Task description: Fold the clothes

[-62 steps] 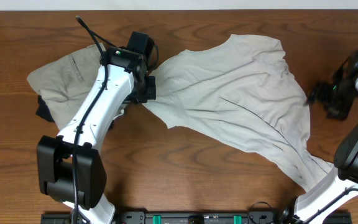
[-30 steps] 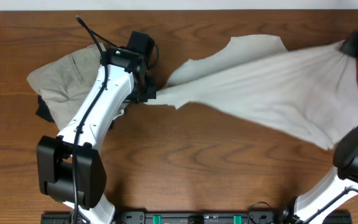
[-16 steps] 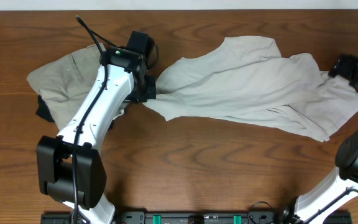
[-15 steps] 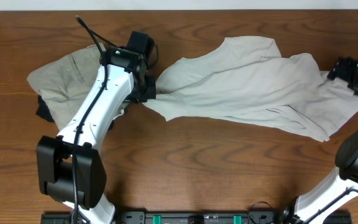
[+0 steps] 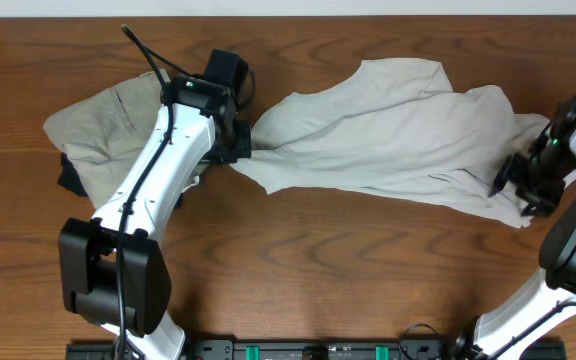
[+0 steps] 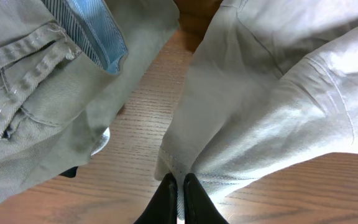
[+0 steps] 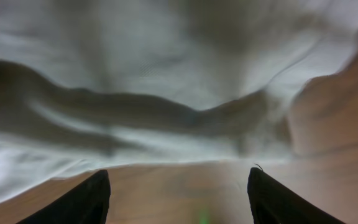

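The large pale cream-white garment [image 5: 398, 140] lies crumpled across the middle and right of the table. My left gripper [image 5: 240, 148] is shut on its left corner; in the left wrist view the closed fingers [image 6: 179, 190] pinch the cloth [image 6: 260, 106]. My right gripper [image 5: 521, 185] is open above the garment's right end, holding nothing; in the blurred right wrist view its spread fingers [image 7: 178, 190] frame wood just below the cloth's edge [image 7: 142, 74]. The khaki-tan garment [image 5: 98, 120] with stitched seams lies at the left, also seen in the left wrist view [image 6: 36, 81].
A dark item [image 5: 68, 178] peeks from under the khaki garment at the left. A striped blue lining [image 6: 95, 28] shows inside the khaki garment. The table's far edge runs along the top of the overhead view.
The right gripper lifted the garment's right end, stretched it up and right, let it drop, opened, and moved down to the garment's lower right edge. The left arm stayed still.
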### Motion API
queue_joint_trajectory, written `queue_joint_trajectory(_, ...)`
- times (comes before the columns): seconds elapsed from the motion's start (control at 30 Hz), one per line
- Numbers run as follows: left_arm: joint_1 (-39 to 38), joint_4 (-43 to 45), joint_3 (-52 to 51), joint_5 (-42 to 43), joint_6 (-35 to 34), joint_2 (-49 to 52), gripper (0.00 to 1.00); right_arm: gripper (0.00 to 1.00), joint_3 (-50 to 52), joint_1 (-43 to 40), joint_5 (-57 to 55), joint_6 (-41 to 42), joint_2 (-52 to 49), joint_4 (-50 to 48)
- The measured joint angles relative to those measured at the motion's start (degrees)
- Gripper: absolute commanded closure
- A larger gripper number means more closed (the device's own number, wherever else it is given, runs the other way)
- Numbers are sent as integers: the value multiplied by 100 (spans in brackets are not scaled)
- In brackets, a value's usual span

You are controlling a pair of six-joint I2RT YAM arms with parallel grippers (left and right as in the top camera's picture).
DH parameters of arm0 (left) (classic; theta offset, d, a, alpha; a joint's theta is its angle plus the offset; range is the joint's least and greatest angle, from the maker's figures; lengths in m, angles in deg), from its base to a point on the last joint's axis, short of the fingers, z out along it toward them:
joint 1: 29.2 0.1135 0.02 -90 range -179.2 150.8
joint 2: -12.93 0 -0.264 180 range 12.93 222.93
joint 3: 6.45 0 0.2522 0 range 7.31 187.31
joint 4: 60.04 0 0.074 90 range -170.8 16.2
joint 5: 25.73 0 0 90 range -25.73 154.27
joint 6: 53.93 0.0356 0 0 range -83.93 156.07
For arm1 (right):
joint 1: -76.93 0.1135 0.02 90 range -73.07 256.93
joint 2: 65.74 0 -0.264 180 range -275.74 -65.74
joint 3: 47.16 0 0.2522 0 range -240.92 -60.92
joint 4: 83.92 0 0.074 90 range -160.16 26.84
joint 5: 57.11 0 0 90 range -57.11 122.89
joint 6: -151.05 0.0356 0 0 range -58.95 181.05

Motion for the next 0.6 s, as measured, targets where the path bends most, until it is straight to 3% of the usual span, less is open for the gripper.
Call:
queue_joint_trajectory(0.23, 2, -2, 0, 0, 0, 0, 94, 36, 236, -96, -15, 184, 0, -289)
queue_joint_trajectory(0.33, 0, 0, 0, 0, 0, 0, 94, 47, 238, -98, -216, 251, 0, -247)
queue_joint_trajectory(0.47, 2, 4, 0, 0, 0, 0, 94, 49, 238, -129, -555, 363, 0, -197)
queue_joint_trajectory(0.53, 0, 15, 0, 0, 0, 0, 94, 63, 238, -138, -688, 378, 0, -125)
queue_joint_trajectory(0.6, 2, 15, 0, 0, 0, 0, 94, 63, 238, -140, -726, 407, 0, -87)
